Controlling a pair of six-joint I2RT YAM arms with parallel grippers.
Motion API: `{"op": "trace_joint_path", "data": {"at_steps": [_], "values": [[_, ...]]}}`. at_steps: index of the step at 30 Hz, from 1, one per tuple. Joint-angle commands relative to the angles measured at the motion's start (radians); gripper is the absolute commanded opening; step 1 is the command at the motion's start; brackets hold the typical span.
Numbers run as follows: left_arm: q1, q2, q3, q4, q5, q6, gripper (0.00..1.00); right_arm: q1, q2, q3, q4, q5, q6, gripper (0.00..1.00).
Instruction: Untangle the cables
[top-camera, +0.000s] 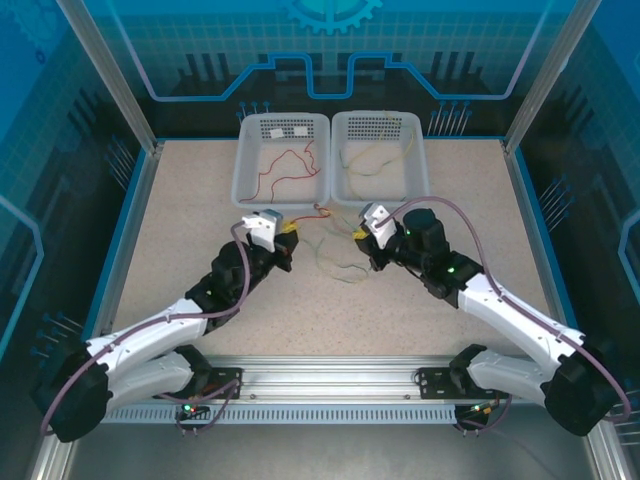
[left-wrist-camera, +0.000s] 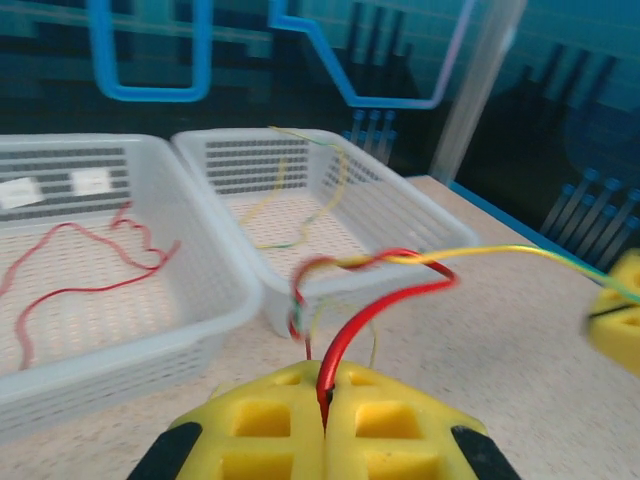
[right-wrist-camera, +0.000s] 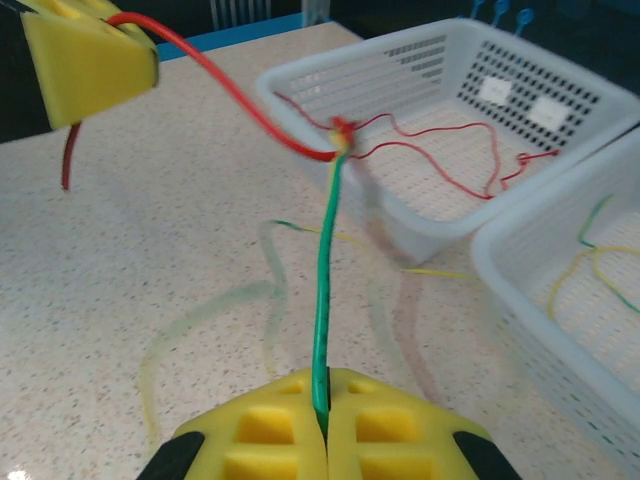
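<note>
L basket (top-camera: 281, 200) beside R basket (top-camera: 421, 160) at back, cables (top-camera: 290, 170) inside; tangle (right-wrist-camera: 338, 135) nearer, betw. L claw (top-camera: 290, 236), R claw (top-camera: 358, 236).

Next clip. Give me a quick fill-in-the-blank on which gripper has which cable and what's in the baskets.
1. The arched cable in the left gripper is ____.
2. The straight cable in the right gripper is ____.
3. The loose cable in the left basket is ____.
4. The right basket is ____ in colour.
Missing words: red; green; red; white.
</note>
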Motion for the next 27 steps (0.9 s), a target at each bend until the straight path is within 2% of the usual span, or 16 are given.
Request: {"op": "trace_joint_path", "data": {"at_steps": [1, 9, 21, 24, 27], "values": [[0.059, -0.064, -0.056, 0.015, -0.138, -0.082, 0.00, -0.027, -0.063, -0.037, 0.050, 0.133, 0.034, 0.00], [0.210, -0.209, -0.131, -0.053, -0.140, -0.199, 0.00, -0.067, -0.194, -0.052, 0.008, 0.344, 0.061, 0.00], [0.267, -0.274, -0.159, -0.131, -0.224, -0.263, 0.00, -0.305, -0.317, -0.039, -0.119, 0.474, 0.231, 0.00], [0.283, -0.276, -0.167, -0.142, -0.240, -0.284, 0.00, -0.315, -0.325, -0.045, -0.117, 0.464, 0.245, 0.00], [0.298, -0.288, -0.173, -0.169, -0.286, -0.311, 0.00, -0.315, -0.317, -0.049, -0.129, 0.528, 0.273, 0.00]]}}
